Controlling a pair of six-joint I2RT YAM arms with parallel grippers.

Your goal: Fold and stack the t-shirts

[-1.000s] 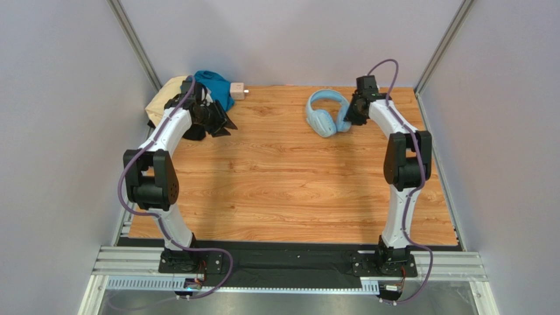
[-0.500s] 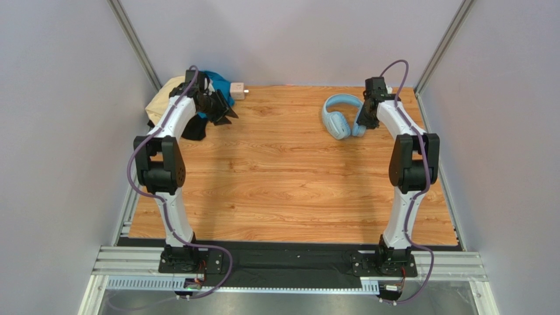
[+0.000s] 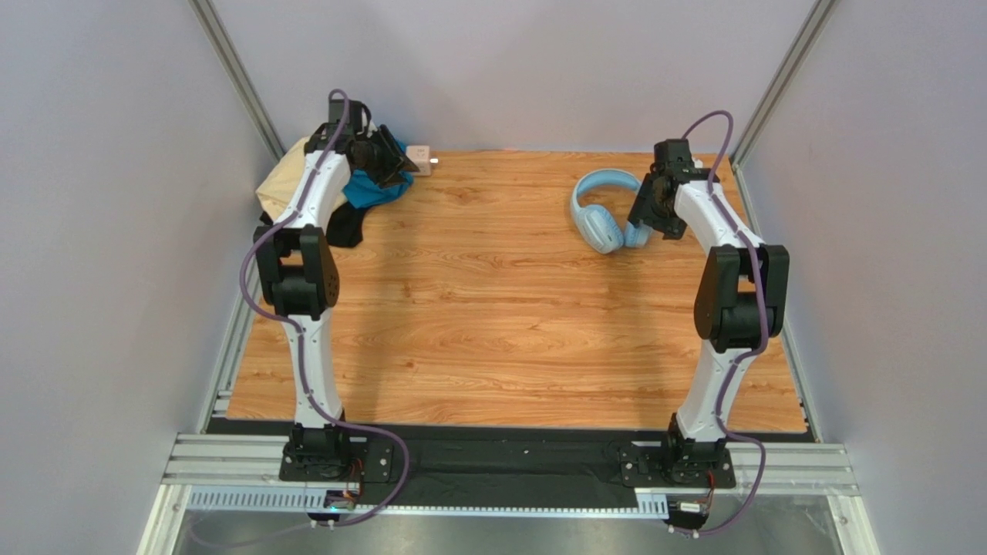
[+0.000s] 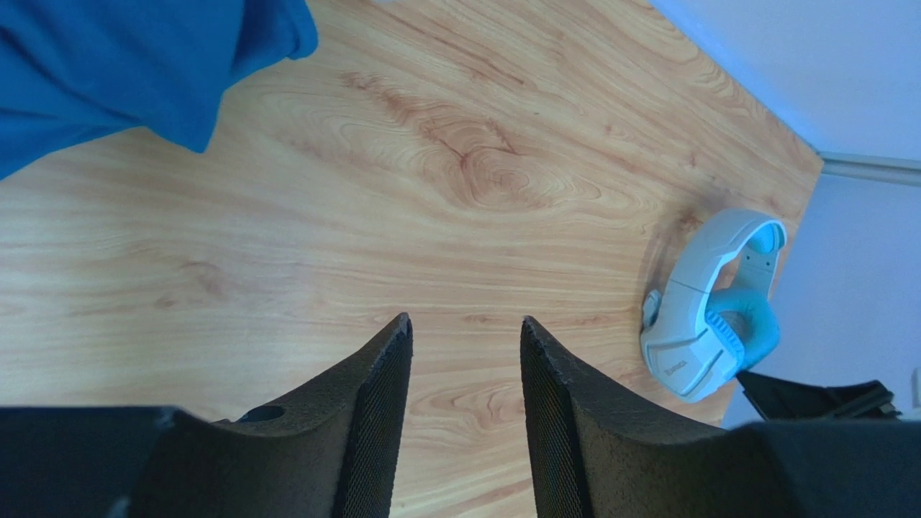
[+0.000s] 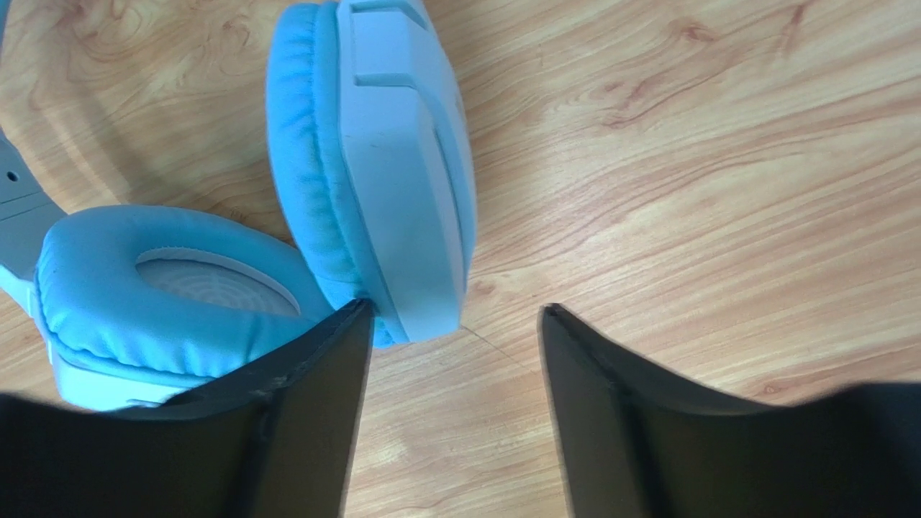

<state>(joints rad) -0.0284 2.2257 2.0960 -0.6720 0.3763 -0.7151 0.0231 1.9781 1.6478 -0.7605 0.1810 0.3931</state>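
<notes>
Left gripper (image 4: 465,321) is up in the far corner of the table (image 3: 498,312). Its jaws are partway apart with nothing in them, just bare wood showing through the gap. In the wrist view the teal shirt (image 4: 130,54) sits out past the fingertips and off to the left, not touching either finger. From the top cam, the teal shirt (image 3: 368,187) is bunched right under that gripper. The tan shirt (image 3: 278,179) is off to the jaws' outer side against the wall, and the black shirt (image 3: 343,227) is behind them, back toward the arm's base. All three are still one crumpled heap, nothing folded. A little pink cube (image 3: 423,156) sits just beside the jaws on the inner side.

Right gripper (image 5: 456,308) has its jaws wide and isn't holding anything either. The headphones (image 5: 378,162) lie right in front of it. The end of one earcup is at the mouth of the jaws, close against the left finger (image 5: 314,410), and the other cup is further out on that same side. The right finger (image 5: 605,421) is over bare wood.
</notes>
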